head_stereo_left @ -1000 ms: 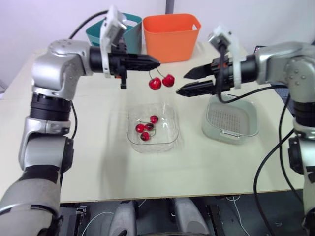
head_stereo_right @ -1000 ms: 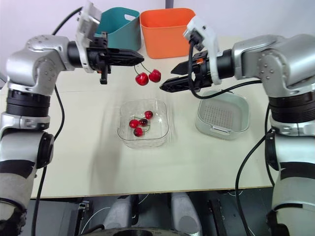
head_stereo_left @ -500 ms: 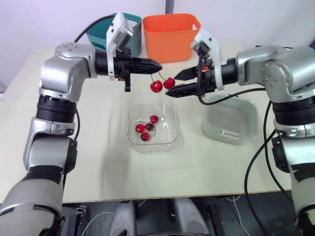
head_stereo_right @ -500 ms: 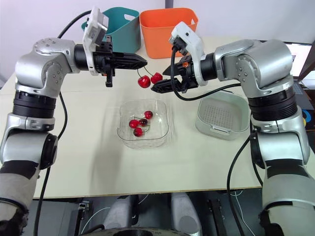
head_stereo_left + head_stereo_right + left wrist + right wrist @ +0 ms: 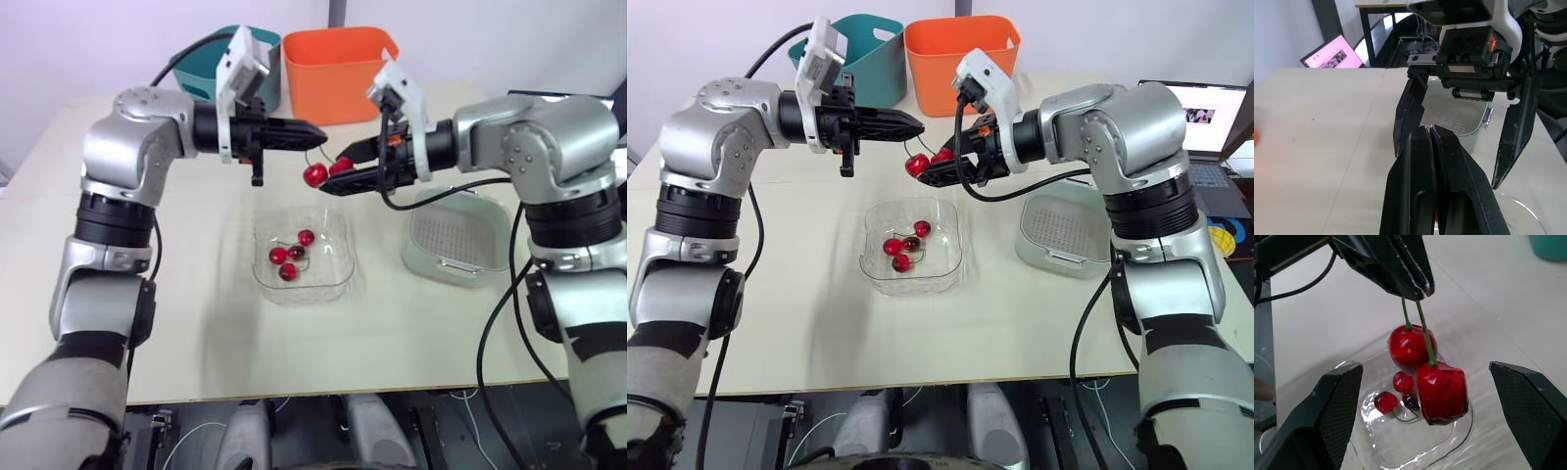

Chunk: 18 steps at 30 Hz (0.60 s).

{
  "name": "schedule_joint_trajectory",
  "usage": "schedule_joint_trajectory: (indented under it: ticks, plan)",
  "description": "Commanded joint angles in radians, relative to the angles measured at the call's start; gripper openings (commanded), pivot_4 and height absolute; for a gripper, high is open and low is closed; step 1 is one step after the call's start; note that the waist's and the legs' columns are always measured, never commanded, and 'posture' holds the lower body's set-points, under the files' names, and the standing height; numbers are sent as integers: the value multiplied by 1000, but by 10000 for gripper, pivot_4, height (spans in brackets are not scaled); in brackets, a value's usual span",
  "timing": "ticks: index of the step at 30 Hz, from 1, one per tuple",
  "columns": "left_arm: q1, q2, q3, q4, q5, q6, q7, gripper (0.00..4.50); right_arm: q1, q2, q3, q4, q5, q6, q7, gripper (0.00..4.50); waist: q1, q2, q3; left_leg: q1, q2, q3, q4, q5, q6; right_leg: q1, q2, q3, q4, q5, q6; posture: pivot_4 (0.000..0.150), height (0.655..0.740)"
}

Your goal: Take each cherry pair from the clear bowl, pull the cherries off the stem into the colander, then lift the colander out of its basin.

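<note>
My left gripper is shut on the green stem of a cherry pair, which hangs in the air above the clear bowl. In the right wrist view the two red cherries dangle from the left gripper's tip. My right gripper is open, with one finger on each side of the hanging cherries; its fingers stand wide apart. More cherries on stems lie in the bowl. The white colander sits in its basin to the right of the bowl.
An orange bin and a teal bin stand at the table's far edge, behind the grippers. A laptop lies off the table's right side. Bare tabletop lies in front of the bowl.
My right gripper has moved left from above the colander until its open fingers straddle the hanging cherries. The left gripper has shifted slightly right, still holding the stem.
</note>
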State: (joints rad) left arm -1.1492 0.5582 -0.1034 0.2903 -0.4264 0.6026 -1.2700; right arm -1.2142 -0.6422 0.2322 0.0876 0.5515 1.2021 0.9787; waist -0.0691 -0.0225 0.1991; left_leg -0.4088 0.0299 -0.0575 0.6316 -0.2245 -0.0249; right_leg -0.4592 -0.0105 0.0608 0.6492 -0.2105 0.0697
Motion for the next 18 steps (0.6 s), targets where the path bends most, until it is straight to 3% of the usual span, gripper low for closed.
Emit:
schedule_joint_trajectory:
  ticks: [1,3,11,18]
  plan:
    - [-12,8,29,-32,-14,-4,-3,0,-28,7,-18,-6,-4,-16,9,40276,0,0,0,0,0,0,0,0,0,0,0,0,0,0,0,1500,7400]
    - [-14,6,34,-28,-16,-5,1,0,-28,8,-20,-4,-2,-15,11,35503,1,0,0,0,0,0,0,0,0,0,0,0,0,0,0,1500,7400]
    - [-20,2,45,-23,-23,-7,4,0,-23,7,-18,-9,1,-18,26,6980,0,0,0,0,0,0,0,0,0,0,0,0,0,0,0,1500,7400]
    - [-31,-4,67,-5,-28,-16,14,0,-9,-15,-1,-25,-5,-33,59,6181,1,0,0,0,0,0,0,0,0,0,0,0,0,0,0,1500,7400]
